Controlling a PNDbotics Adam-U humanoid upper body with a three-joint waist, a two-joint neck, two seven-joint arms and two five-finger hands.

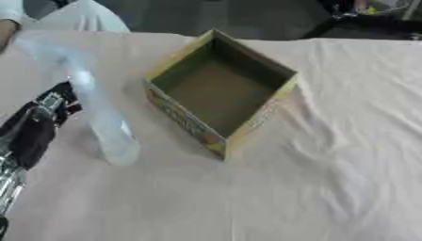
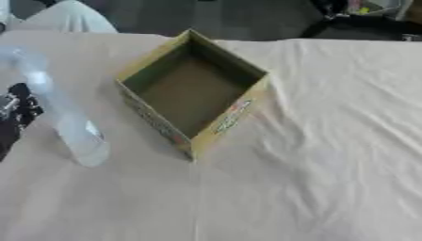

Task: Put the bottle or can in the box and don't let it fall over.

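Clear plastic bottle point(image 1: 95, 108): on table point(image 1: 329, 164), left of empty cardboard box point(image 1: 221, 89). Left robot hand point(image 1: 51, 109): beside bottle, finger state indeterminable. Risk: tall bottle toppling if nudged or clipping box wall.

One clear plastic bottle point(image 1: 103, 117) stood just beside the fingers of the one robot hand point(image 1: 51, 106) in view, the left. One open cardboard box point(image 1: 221, 89) sat beyond the bottle, farther from those fingers. One pale cloth point(image 1: 329, 164) lay under everything.
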